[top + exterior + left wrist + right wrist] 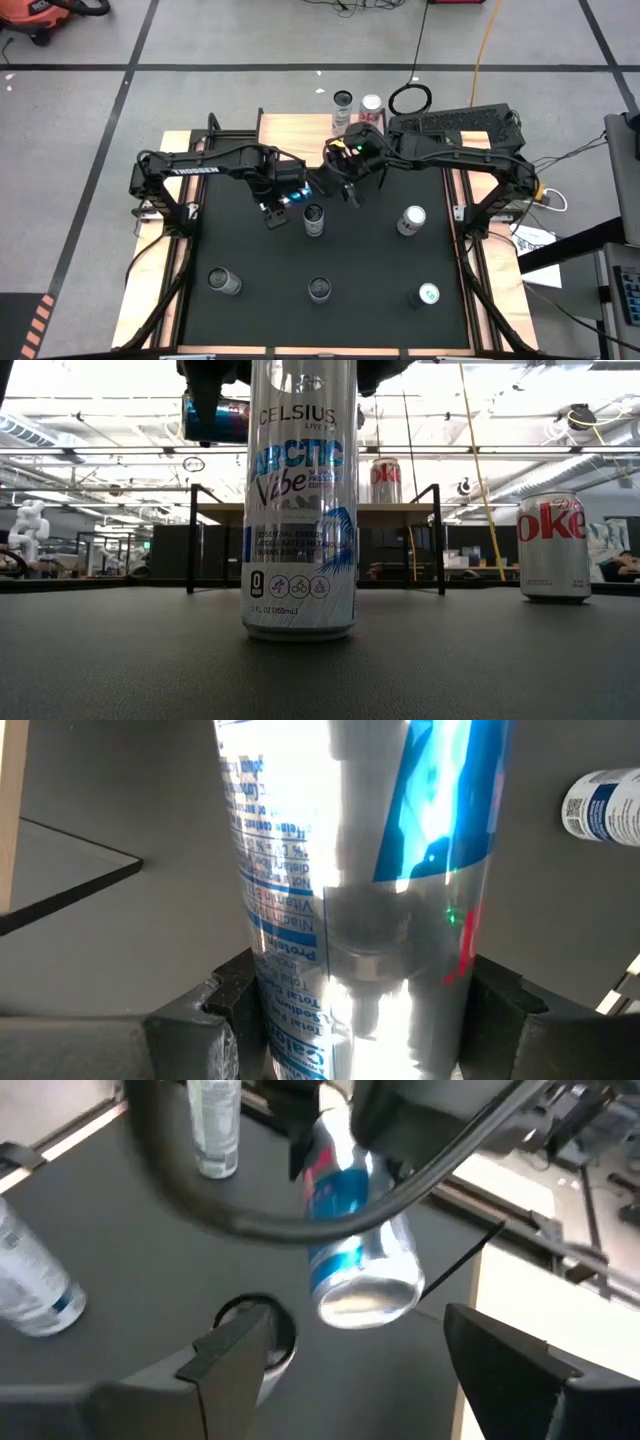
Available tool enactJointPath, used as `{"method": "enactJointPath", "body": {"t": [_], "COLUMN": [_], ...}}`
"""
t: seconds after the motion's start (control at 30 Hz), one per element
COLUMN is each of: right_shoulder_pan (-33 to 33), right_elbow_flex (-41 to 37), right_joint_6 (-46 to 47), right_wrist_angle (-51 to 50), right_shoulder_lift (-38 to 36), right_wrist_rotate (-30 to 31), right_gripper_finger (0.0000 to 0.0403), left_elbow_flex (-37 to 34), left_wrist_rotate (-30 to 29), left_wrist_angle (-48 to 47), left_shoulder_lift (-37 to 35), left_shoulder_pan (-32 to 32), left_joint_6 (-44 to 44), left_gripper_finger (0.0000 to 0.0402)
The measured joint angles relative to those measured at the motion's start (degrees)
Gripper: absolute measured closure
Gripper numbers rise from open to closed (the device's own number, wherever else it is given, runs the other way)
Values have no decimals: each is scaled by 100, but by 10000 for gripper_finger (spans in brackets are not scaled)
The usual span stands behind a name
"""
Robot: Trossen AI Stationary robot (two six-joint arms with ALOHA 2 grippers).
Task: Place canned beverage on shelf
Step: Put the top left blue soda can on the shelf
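You are looking straight down on the whole table (pixel 330 250) in the high view. The low view is sitting at mat level, facing twelve o'clock toward the shelf (pixel 315 508). Both wrist views are sharing the blue-and-silver can (pixel 370 890), seen close.

You see the left gripper (pixel 365 1020) clamped on a blue-and-silver can (pixel 365 870) — its dark fingers (pixel 215 1010) press the can on both sides, and the nutrition print faces you. Beyond it lies the black table mat (pixel 90 950), with a pale wooden edge (pixel 12 810) at one side — and another white-labelled can (pixel 605 808) farther off.
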Motion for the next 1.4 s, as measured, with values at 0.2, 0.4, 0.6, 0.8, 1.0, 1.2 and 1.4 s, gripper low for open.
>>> {"method": "enactJointPath", "body": {"t": [0.2,0.4,0.6,0.8,1.0,1.2,1.4], "right_shoulder_pan": [0,0,0,-2,-2,-1,32], "right_elbow_flex": [-1,-1,-1,-1,-1,-1,1], "right_joint_6": [-57,44,41,41,23,2,27], "right_wrist_angle": [137,296,308,345,324,529,819], "right_shoulder_lift": [99,102,102,102,128,372,420], "right_wrist_rotate": [-125,-122,-122,-122,-129,-124,-128], "right_gripper_finger": [122,118,87,43,21,21,21], "left_elbow_flex": [0,0,0,0,0,-2,-2], "left_wrist_rotate": [-1,-1,-1,-1,-1,-1,-3], "left_wrist_angle": [-2,-4,-10,-10,20,200,254], "left_shoulder_lift": [0,0,0,0,0,0,0], "left_shoulder_pan": [0,0,0,0,0,0,1], "left_joint_6": [21,50,6,5,158,342,440], "left_gripper_finger": [178,178,178,178,178,178,178]}}
